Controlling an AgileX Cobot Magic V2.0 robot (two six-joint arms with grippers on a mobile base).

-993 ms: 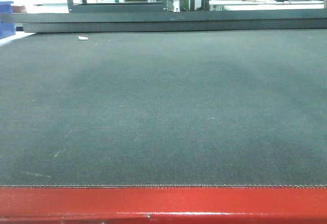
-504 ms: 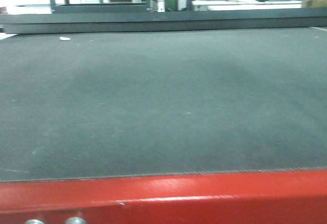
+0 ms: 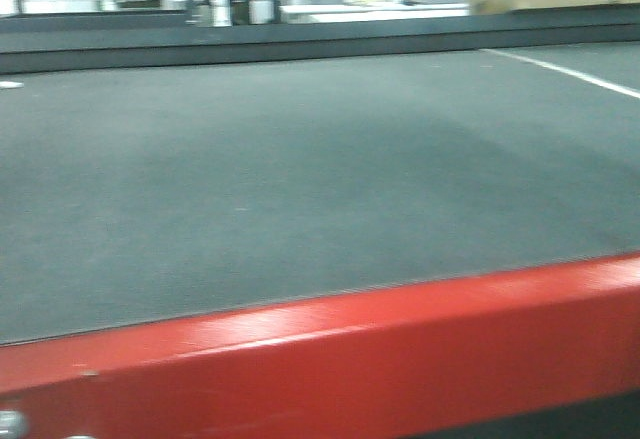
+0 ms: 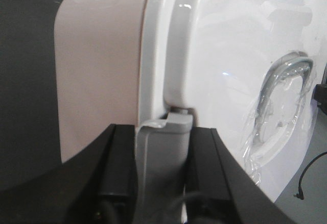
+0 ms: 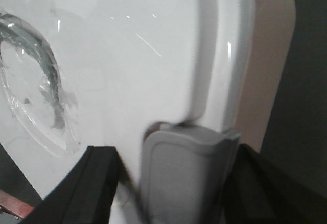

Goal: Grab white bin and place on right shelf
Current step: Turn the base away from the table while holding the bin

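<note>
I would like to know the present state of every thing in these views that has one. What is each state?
white bin: held at its two opposite ends.
lid: closed on the bin.
left gripper: jaws shut on one end of the bin.
right gripper: jaws shut on the other end.
red-framed table: dark mat lying flat on top.

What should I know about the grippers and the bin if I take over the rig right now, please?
The left gripper is shut on the white bin, with its fingers on either side of a grey latch at the lid's edge.
The right gripper is shut on the latch on the bin's other side.
The lid is on.
The front view shows the red-framed table; the right shelf is not in view.
Done: the bin is grabbed.
Left: find the right shelf, set the bin on it, release.
</note>
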